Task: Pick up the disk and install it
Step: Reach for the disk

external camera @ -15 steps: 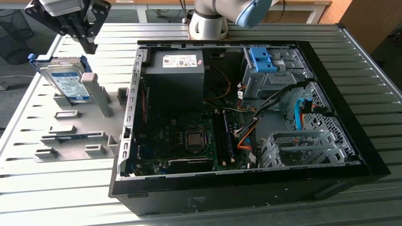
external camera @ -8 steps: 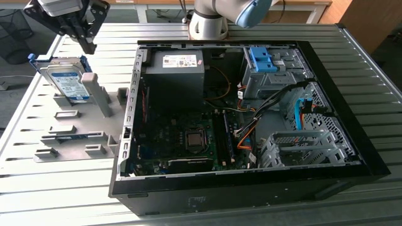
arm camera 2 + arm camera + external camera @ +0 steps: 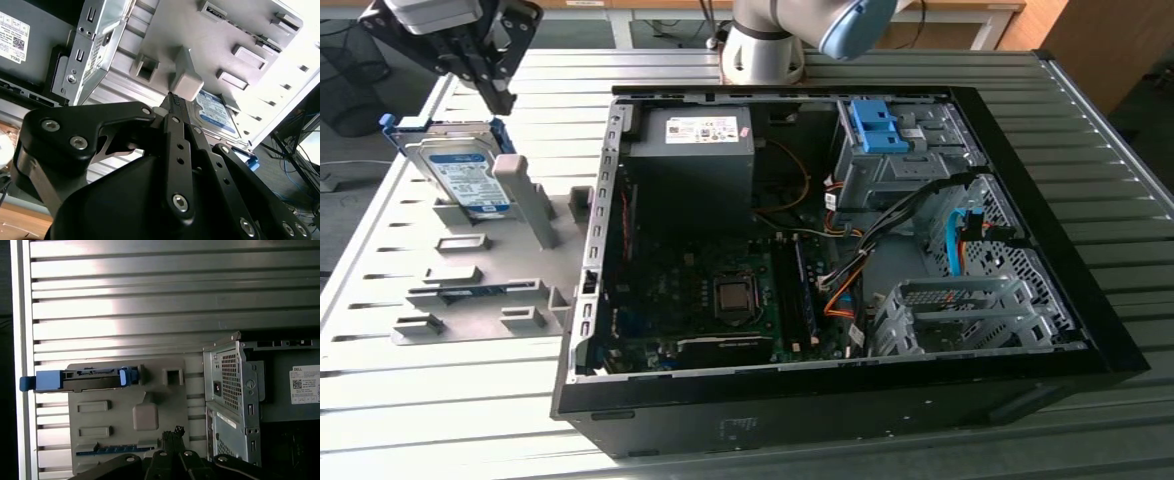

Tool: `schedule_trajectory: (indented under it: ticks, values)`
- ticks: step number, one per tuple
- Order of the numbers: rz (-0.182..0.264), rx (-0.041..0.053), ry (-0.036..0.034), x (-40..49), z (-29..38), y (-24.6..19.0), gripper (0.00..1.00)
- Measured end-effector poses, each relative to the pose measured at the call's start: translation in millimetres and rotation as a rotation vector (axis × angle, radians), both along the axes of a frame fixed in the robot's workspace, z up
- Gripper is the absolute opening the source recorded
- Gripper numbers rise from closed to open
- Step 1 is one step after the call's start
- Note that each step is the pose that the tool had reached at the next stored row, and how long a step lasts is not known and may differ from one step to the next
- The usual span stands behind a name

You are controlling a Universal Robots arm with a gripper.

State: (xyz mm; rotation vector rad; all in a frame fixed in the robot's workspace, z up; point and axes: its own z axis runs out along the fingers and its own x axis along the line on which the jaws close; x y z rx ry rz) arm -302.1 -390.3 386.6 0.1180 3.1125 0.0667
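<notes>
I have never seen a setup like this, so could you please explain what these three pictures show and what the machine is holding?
This is one robot arm standing on a ribbed metal table. The exterior view comes from a camera off the arm. Both wrist views come from cameras riding near the arm's wrist, so they look along its black pincer. On the table lie an open computer case and, at the exterior view's left, a grey holder plate. The disk, silver with a blue frame, stands on edge in that plate. In the exterior view the pincer hangs just above the disk. It is shut, holds nothing and is not touching the disk.
</notes>
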Motion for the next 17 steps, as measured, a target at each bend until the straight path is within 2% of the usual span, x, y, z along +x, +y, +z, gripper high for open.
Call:
schedule_trajectory:
  ticks: [10,13,17]
  values:
    - [0.000,0.0000,0.0000,-12.1,-0.7,1.9,0.11]
    - [0.000,0.0000,0.0000,-18.1,-1.2,4.3,0.11]
    - [0.000,0.0000,0.0003,-27.8,-1.7,10.1,0.11]
